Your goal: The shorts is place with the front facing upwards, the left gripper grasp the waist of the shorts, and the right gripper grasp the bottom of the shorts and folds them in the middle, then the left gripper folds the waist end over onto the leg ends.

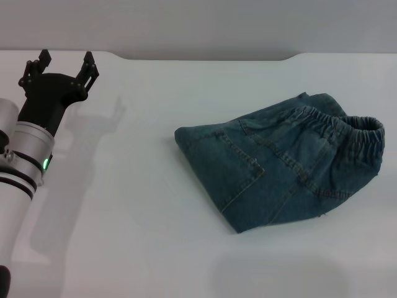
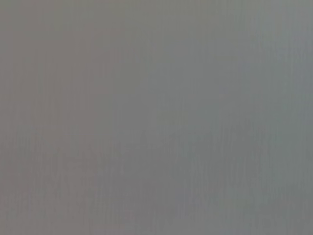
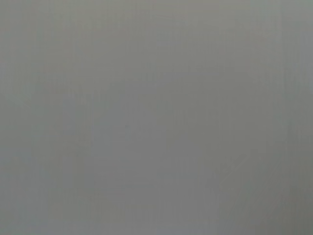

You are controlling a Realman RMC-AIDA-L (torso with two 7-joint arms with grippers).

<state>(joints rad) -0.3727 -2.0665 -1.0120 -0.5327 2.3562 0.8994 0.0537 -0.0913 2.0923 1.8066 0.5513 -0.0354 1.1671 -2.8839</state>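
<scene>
The blue-green denim shorts (image 1: 279, 161) lie folded into a compact bundle on the right half of the white table (image 1: 124, 205). Their gathered elastic waist (image 1: 335, 121) lies on top along the far right of the bundle. The leg hems are hidden under the folded cloth. My left gripper (image 1: 65, 65) hangs over the far left of the table, well away from the shorts, its black prongs open and holding nothing. My right gripper is out of view. Both wrist views show only a plain grey surface.
The table's far edge (image 1: 205, 58) runs across the back, with a raised step at the right. Bare tabletop separates the left arm (image 1: 25, 167) from the shorts.
</scene>
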